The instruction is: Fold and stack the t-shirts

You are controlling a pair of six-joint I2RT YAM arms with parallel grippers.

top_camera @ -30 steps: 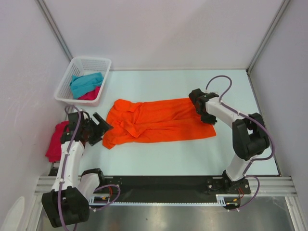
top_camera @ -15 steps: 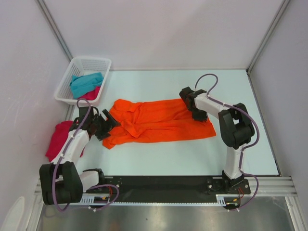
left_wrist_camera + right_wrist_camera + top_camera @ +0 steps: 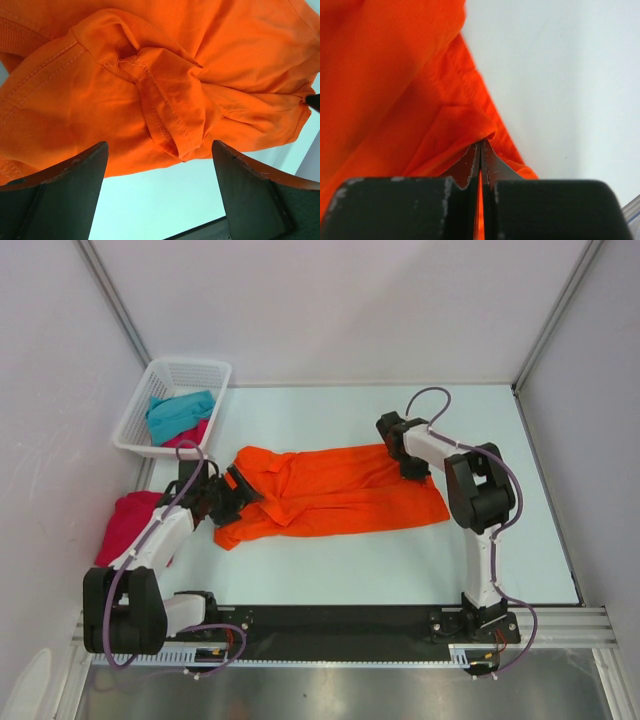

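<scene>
Grip first: R claw (image 3: 480, 150) clenched on hem of orange tee (image 3: 330, 490), which spreads from it toward L claw (image 3: 159, 145), gaping wide over the far end. Fold step, I reckon; next L must pinch too. Beyond L claw: basket (image 3: 190, 365) w/ teal tee (image 3: 180, 412) over pink tee (image 3: 192, 436).

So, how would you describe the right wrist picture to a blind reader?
Two dark jaws, shut, pinch an edge of the orange t-shirt, a sliver of cloth showing between them. The shirt fills the left of the picture; pale table fills the right.
</scene>
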